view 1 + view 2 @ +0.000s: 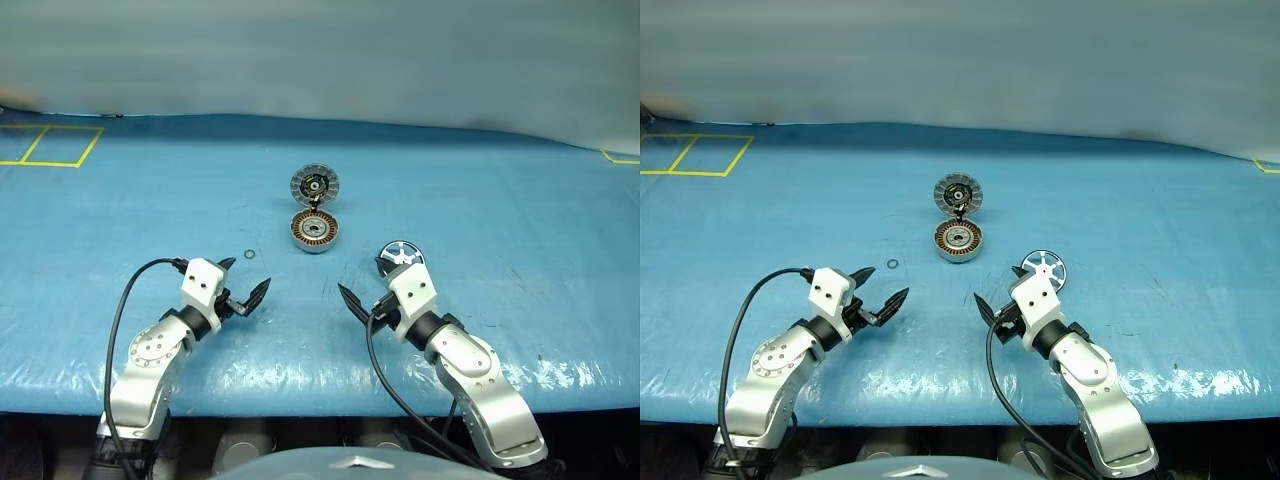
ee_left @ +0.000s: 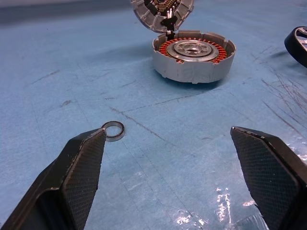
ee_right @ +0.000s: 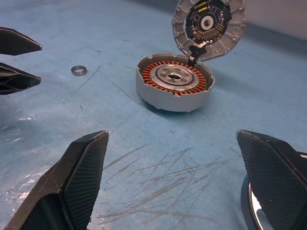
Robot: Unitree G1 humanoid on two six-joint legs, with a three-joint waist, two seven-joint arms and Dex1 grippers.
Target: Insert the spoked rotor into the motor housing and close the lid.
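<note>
A blue sheet covers the worktop (image 1: 520, 210) — scuffed with fine scratches, wrinkled and glossy along the near edge. Yellow tape lines (image 1: 50, 146) mark boxes at its far left corner, and another yellow mark sits at the far right edge. Behind the worktop stands a plain pale wall (image 1: 320, 50).

The housing (image 1: 315, 230) rests near the middle of the sheet, open side up, copper windings ringing its silver hub. The lid (image 1: 315, 185) stands tilted open from the housing's far edge, its segmented inner face and dark centre turned toward the robot. The rotor (image 1: 1043, 267) lies flat on the sheet to the right of the housing and nearer the robot, just beyond the right end effector and apart from the housing. A small ring (image 1: 248, 254) lies on the sheet left of the housing.

The left end effector (image 1: 243, 283) hovers low over the sheet near the ring, fingers spread wide, holding nothing. The right end effector (image 1: 362, 285) is likewise spread wide and empty — its fingers angle toward the housing.
</note>
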